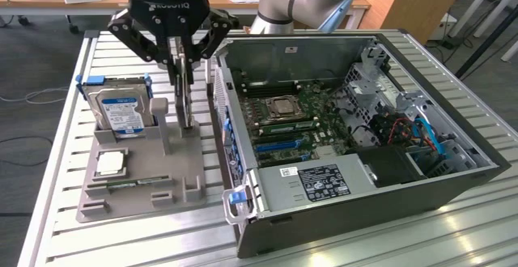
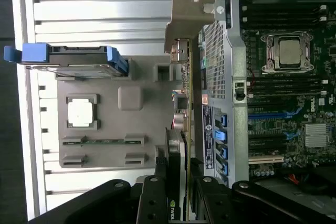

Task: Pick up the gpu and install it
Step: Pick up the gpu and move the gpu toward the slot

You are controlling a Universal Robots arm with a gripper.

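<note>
The gpu [image 1: 186, 100] is a thin card standing on edge in a slot at the back of the grey parts tray [image 1: 182, 170], beside the open computer case [image 1: 348, 230]. My black gripper [image 1: 185, 64] reaches down from above and is shut on the card's upper edge, one finger on each face. From the wrist, the gpu [image 2: 182, 103] is edge-on with its silver bracket [image 2: 184, 17] at the far end, and the gripper [image 2: 177, 195] clamps its near end. The card's lower end sits at the tray slot; I cannot tell whether it has lifted.
On the tray stand a silver hard drive [image 1: 121, 109] in a blue frame, a CPU chip [image 1: 111, 162] and a green memory stick [image 1: 130, 183]. Inside the case lies the motherboard [image 1: 295, 118] with blue expansion slots [image 1: 279, 147]. A slatted metal table [image 1: 121, 243] carries everything.
</note>
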